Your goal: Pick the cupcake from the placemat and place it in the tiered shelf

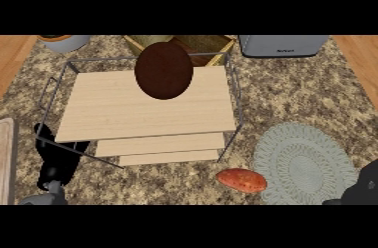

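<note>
Fingers (43, 136) on our left hand (55, 159) stand straight, holding nothing, the right hand's (365, 184) we cannot tell; the placemat (303, 164) beside it lies bare, so we first check whether the dark brown oval (164, 70) on the tiered shelf (148, 109) ahead is the cupcake.

I'm looking straight down on a speckled granite counter (295, 92), brown and cream, filling nearly all of my view. Warm wooden floor (15, 57) shows past it in both top corners. Along the far edge I see a grey pot (65, 42) at the left, a wooden box (193, 46) with open compartments in the middle, and a grey appliance (283, 45) at the right. A pale wooden board (6, 162) runs along the left edge. Near the bottom, an orange-red sweet potato (241, 180) lies on the granite. Light is even and soft, with faint shadows only.
</note>
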`<act>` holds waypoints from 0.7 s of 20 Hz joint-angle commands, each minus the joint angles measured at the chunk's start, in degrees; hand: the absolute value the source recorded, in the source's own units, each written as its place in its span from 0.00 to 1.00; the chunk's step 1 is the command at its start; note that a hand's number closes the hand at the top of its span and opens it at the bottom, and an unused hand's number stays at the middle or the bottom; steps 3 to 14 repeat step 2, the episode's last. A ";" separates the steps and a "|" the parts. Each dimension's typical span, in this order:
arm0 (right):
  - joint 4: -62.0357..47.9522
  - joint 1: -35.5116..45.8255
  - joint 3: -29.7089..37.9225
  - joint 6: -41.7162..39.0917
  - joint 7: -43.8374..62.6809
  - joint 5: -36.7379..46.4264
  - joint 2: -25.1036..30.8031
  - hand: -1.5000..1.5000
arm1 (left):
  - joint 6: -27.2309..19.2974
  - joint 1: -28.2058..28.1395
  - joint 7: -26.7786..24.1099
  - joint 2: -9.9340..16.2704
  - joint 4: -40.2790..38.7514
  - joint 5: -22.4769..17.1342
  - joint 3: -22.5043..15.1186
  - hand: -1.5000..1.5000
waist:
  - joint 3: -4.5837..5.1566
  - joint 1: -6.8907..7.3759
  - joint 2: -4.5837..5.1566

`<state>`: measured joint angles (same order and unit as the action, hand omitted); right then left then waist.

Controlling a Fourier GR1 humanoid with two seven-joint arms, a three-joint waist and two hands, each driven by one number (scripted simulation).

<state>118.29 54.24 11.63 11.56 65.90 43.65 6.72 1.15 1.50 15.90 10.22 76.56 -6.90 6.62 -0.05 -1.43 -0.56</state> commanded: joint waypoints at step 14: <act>7.35 -2.58 8.58 -9.72 7.91 -11.65 6.35 0.00 | -0.25 1.77 0.02 -0.12 -0.16 0.15 0.11 0.50 | 0.01 0.15 0.15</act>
